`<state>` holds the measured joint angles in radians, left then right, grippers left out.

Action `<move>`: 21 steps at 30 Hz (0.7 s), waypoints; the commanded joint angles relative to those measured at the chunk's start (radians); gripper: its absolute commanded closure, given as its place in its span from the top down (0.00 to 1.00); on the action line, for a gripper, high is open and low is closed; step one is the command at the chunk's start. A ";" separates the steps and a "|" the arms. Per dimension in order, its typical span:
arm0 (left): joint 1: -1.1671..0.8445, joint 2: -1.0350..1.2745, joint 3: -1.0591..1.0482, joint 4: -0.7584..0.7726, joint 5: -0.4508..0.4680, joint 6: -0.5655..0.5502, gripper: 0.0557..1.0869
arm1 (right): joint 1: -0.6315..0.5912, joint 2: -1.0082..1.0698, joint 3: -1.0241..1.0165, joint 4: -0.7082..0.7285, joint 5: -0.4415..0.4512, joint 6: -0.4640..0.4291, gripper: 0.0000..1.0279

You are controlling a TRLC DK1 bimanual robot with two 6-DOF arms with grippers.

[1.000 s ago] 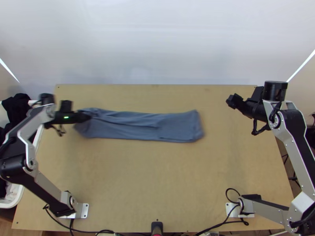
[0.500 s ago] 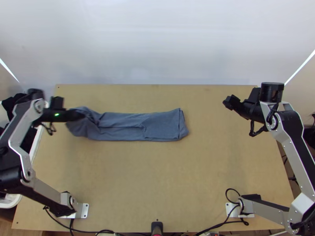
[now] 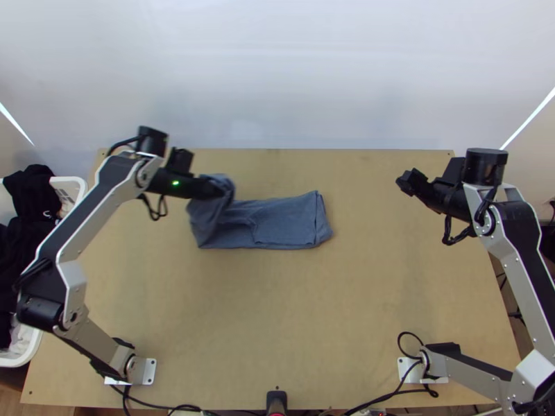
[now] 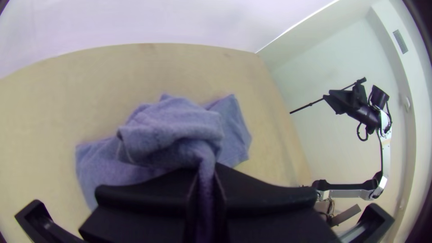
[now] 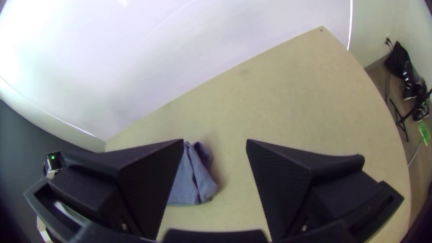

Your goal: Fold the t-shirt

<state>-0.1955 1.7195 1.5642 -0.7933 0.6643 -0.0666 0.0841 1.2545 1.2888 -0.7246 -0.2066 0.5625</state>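
One end of the grey-blue t-shirt (image 3: 284, 222) is pinched between the fingers of my left gripper (image 4: 207, 180), raised above the wooden table (image 3: 277, 312), I judge so it can be laid over the flat, folded strip resting there. Beyond the strip's other end, my right gripper (image 5: 215, 141) hangs with fingers apart, probably because this fold needs only one grip.

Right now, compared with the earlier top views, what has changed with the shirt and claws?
The shirt first slid left with the left claw; that claw then swung back right, carrying the shirt's left end up and inward, toward the other end. It has not let go. The right claw stayed nearly where it was.
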 commanded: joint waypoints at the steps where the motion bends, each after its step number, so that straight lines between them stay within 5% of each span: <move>1: -0.156 0.126 0.129 0.039 -0.034 -0.091 0.03 | -0.006 -0.018 -0.005 0.001 0.001 0.020 0.63; 21: -0.332 0.422 0.366 0.077 -0.086 -0.180 0.04 | -0.009 -0.030 -0.009 0.007 0.001 0.060 0.63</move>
<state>-0.4709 2.0548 1.8492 -0.7197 0.5896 -0.2253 0.0765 1.2247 1.2831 -0.7231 -0.2066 0.6155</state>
